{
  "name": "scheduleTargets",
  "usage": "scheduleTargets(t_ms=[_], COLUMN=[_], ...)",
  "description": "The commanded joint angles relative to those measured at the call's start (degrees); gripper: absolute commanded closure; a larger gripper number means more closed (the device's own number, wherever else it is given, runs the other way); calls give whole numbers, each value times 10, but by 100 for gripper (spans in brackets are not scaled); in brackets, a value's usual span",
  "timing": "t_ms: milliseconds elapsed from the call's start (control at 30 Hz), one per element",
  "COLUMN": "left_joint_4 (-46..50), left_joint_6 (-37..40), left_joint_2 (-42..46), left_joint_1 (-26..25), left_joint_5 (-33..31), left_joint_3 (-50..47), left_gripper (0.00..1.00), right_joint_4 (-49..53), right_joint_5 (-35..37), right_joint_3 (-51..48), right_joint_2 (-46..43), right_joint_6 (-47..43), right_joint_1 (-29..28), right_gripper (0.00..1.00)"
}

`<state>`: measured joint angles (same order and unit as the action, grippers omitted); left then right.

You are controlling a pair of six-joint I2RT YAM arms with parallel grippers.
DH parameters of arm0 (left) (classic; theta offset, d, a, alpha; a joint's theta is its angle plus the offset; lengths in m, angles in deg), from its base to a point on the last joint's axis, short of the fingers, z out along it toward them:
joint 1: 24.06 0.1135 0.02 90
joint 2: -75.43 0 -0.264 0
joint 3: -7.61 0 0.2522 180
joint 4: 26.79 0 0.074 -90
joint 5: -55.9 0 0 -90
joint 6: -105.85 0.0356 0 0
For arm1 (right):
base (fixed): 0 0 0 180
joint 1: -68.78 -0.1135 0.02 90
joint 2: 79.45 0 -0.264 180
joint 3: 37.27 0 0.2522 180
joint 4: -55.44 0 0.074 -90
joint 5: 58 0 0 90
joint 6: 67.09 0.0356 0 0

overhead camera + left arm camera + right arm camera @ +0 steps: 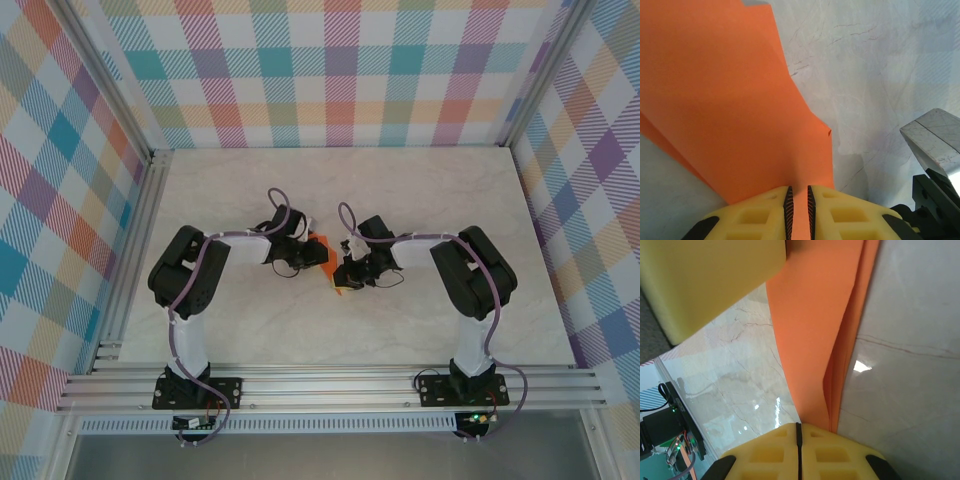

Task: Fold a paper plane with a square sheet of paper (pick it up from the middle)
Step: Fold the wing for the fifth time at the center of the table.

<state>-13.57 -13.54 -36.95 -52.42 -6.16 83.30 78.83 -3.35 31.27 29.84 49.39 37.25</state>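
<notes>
Folded paper at left end effector [799,194]

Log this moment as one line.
left jaws: part open at orange paper | right jaws: shut, tips at its folded layers, grip unclear | paper: partly folded, between both arms | plane: not yet formed

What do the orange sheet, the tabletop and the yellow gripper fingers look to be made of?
Paper: thin matte orange paper, going by its sharp creases and layered folds.
Tabletop: glossy marble-look surface with grey veins and glare; stone or laminate, cannot tell.
Left fingers: matte yellow moulded plastic, probably, with recessed pockets.
</notes>
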Motion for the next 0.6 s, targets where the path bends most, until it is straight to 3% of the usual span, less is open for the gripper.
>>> scheduleTargets(t_ms=[0, 367, 567], left_joint_4=[-59, -39, -62], left_joint_6=[62, 76, 69], left_joint_2=[-32, -22, 10], left_joint_1=[73, 89, 89], left_joint_5=[-218, -215, -176], left_joint_3=[35, 59, 32], left_gripper=[80, 80, 80], right_joint_4=[141, 137, 133], right_joint_5=[59, 58, 57], right_joint_3=[-49, -57, -56], right_joint_2=[27, 23, 22], right_joint_6=[-7, -6, -3], right_joint_1=[-3, -4, -4], right_gripper=[93, 93, 93])
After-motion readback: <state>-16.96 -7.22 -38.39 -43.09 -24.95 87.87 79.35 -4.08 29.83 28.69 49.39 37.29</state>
